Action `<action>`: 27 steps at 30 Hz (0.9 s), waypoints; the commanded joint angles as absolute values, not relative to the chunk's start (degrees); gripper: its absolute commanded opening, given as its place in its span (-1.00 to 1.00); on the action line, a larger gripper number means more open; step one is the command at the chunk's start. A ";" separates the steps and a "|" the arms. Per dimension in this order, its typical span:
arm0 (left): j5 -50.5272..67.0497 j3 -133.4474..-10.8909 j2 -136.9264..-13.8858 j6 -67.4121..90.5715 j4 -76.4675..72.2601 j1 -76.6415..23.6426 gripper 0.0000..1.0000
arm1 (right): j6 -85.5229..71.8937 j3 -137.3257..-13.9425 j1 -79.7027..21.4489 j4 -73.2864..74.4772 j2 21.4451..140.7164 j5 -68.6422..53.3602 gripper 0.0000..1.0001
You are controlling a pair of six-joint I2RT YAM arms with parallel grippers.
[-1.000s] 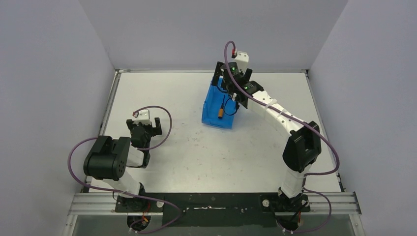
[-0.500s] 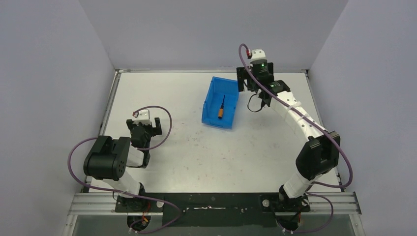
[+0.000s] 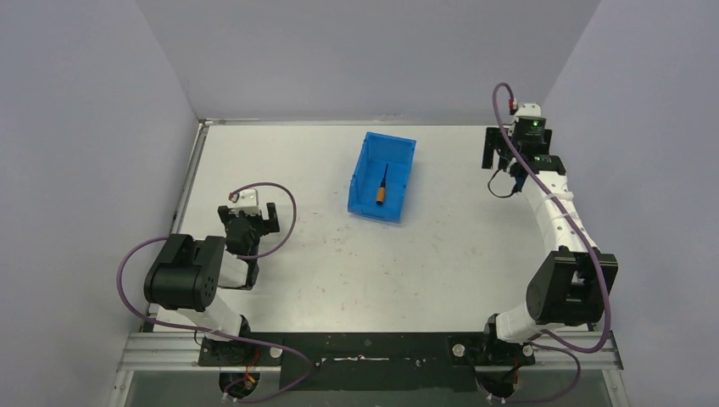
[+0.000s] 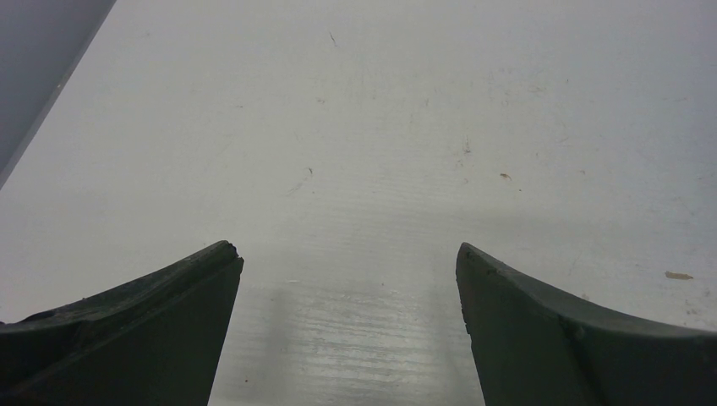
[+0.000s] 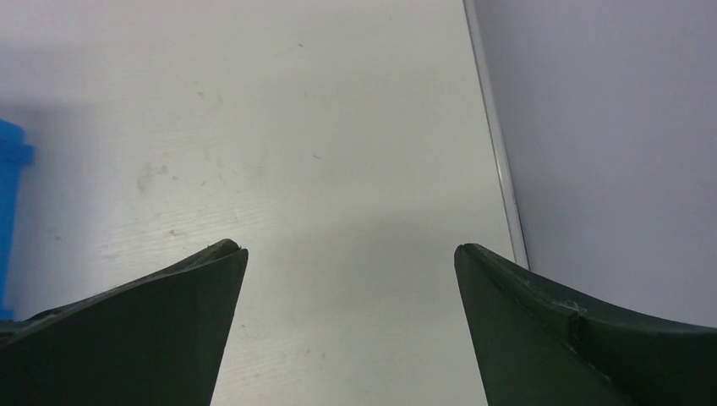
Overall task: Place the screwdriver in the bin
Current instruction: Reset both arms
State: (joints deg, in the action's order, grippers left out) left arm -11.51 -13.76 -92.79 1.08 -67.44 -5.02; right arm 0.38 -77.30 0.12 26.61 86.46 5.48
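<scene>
**Screwdriver lies in the bin, both pincers empty and apart**

Well to the left of the blue plastic rectangular bin (image 3: 359,170), and nearer the arm bases than it, the left arm sits folded low over the scuffed white bench (image 3: 322,263). Its black two-finger pincer (image 3: 250,217) has the jaws standing apart. The left wrist view shows the same pincer (image 4: 348,254) with only bare bench between and beyond the fingertips, and nothing held.

The bin stands on the far half of the bench, roughly midway across, with its lower, sloped front toward the arm bases. Inside it, on the floor of the bin, lies the small screwdriver with the short orange handle and thin black shaft (image 3: 382,185). It runs along the bin's length, with the handle at the end toward the low front. No pincer touches it.

Well to the right of the bin, close to the pale grey right-hand wall (image 5: 609,127), the right arm reaches up tall. Its black pincer (image 3: 498,153) has the jaws spread wide and grips nothing. In the right wrist view this pincer (image 5: 348,249) hangs over bare bench. A sliver of the bin (image 5: 7,203) shows at the left edge, and the wall is on the right.
</scene>
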 commanded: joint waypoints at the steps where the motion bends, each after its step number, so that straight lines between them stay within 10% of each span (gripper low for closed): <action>1: -11.14 -14.50 -92.20 1.55 -69.44 -4.66 0.94 | -0.92 -74.04 4.82 23.08 81.87 2.99 1.00; 18: -11.16 -14.50 -92.20 1.49 -69.48 -4.61 0.94 | -4.00 -67.71 9.07 15.37 77.96 -2.26 1.00; 27: -11.20 -14.50 -92.21 1.57 -69.44 -4.66 0.94 | -14.15 -44.69 9.14 -8.84 59.71 -8.24 1.00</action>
